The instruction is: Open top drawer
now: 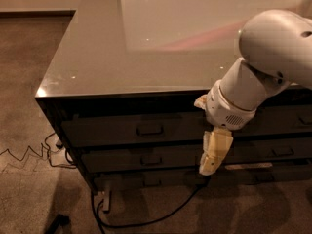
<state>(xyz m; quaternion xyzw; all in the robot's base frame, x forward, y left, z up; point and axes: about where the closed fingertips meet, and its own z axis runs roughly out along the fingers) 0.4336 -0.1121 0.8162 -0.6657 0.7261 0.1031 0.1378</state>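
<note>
The top drawer is a dark grey flat front just under the glossy countertop, and it is closed. Its small rectangular metal pull is at the front's centre. My gripper hangs down from the white arm, cream-coloured, in front of the cabinet. It is to the right of the pull and a little lower, level with the gap between the top drawer and the shallower drawer below. It touches neither pull.
The countertop juts out above the drawers. A third, lower drawer front sits near the floor. More pulls show at the right. A black cable and thin wires lie on the carpet at the left front.
</note>
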